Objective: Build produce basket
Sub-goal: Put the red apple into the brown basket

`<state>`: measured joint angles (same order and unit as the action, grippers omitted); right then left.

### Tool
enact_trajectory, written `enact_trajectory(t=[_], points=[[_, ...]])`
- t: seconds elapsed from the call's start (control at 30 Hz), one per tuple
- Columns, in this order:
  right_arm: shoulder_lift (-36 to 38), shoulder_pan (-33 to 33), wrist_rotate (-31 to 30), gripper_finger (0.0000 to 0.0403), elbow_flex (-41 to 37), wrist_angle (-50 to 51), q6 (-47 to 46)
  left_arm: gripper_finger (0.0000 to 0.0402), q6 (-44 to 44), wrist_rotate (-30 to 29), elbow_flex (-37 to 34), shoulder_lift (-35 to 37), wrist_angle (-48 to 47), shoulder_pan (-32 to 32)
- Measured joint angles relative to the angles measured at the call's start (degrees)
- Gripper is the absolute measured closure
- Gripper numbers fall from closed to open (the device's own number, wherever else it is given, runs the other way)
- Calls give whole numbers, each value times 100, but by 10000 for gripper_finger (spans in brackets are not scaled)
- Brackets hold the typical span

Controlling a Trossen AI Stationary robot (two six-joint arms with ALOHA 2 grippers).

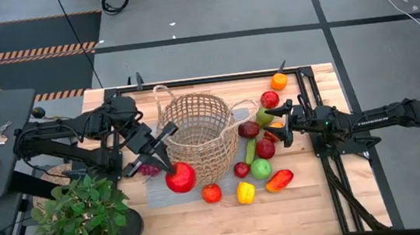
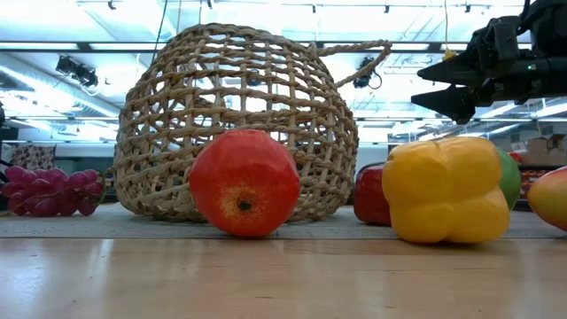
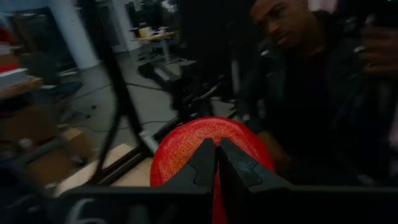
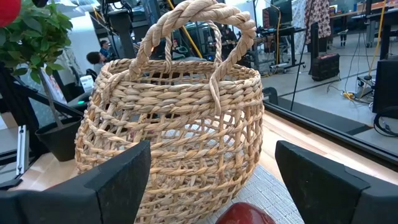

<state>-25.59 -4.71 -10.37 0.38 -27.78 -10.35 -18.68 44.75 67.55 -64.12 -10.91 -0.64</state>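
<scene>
Basket (image 1: 200, 130) at mid-table looks light, stiff-ish wicker; right gripper (image 1: 283, 119), spread wide, stays still over the produce, while left gripper (image 1: 166, 131) is pinched shut by the apple (image 1: 180, 177).

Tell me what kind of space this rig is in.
Probably a robotics lab or workshop. The table stands on a bare concrete floor with hazard-striped tape; the right wrist view shows more workbenches and cables behind the basket.
</scene>
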Motion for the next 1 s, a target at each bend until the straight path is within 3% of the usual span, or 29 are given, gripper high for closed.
enact_trajectory(t=[0.23, 0.4, 0.5, 0.63, 1.0], points=[[1, 2, 0, 55, 0, 1, 0, 389, -281, -2200, -9, -146, -120, 4], [1, 0, 0, 55, 0, 7, 0, 388, 424, -4054, -5, -456, 55, 11], [-1, 0, 0, 55, 0, -30, 0, 388, 795, -4791, -4, -640, 17, 41], [1, 1, 0, 55, 1, -82, 0, 388, 1214, -5148, -4, -841, 39, 109], [1, 0, 0, 55, 2, -85, 0, 388, 2730, -5271, -4, -859, 52, 530]])
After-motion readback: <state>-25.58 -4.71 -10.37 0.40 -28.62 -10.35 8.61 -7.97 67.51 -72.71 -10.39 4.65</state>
